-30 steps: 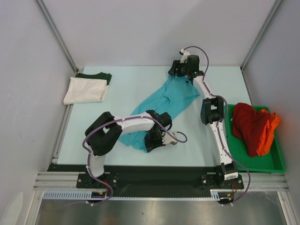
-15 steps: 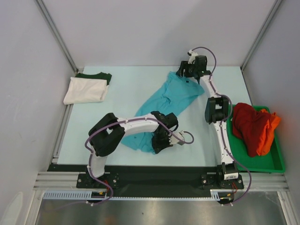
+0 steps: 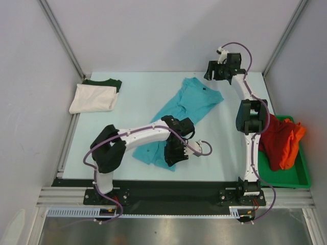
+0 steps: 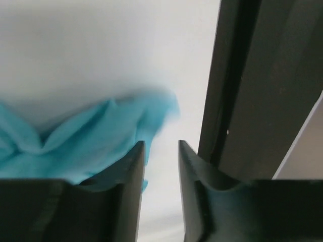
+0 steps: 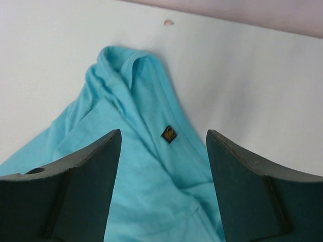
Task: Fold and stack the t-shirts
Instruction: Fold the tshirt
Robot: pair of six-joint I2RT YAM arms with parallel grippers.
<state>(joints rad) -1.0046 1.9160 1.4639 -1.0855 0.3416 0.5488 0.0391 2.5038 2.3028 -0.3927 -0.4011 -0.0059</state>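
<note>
The turquoise t-shirt (image 3: 186, 109) lies spread diagonally on the table, collar at the far right, hem at the near left. My left gripper (image 3: 176, 153) is low at the hem's right corner; in the left wrist view (image 4: 161, 146) its jaws stand a little apart with bare table between them and turquoise cloth (image 4: 86, 136) beside the left finger. My right gripper (image 3: 217, 71) is wide open and empty above the collar (image 5: 126, 65); it also shows in the right wrist view (image 5: 164, 133). A folded white t-shirt (image 3: 94, 98) lies on a dark green one (image 3: 104, 81) at the far left.
A green tray (image 3: 291, 179) at the right edge holds a red t-shirt (image 3: 273, 135) and an orange one (image 3: 297, 135), bunched up. Metal frame posts and grey walls close in the table's back and sides. A black strip runs along the near edge.
My right gripper has let go of the collar and moved right and back. My left gripper has pulled the hem rightward. The shirt now lies flatter and more stretched out.
</note>
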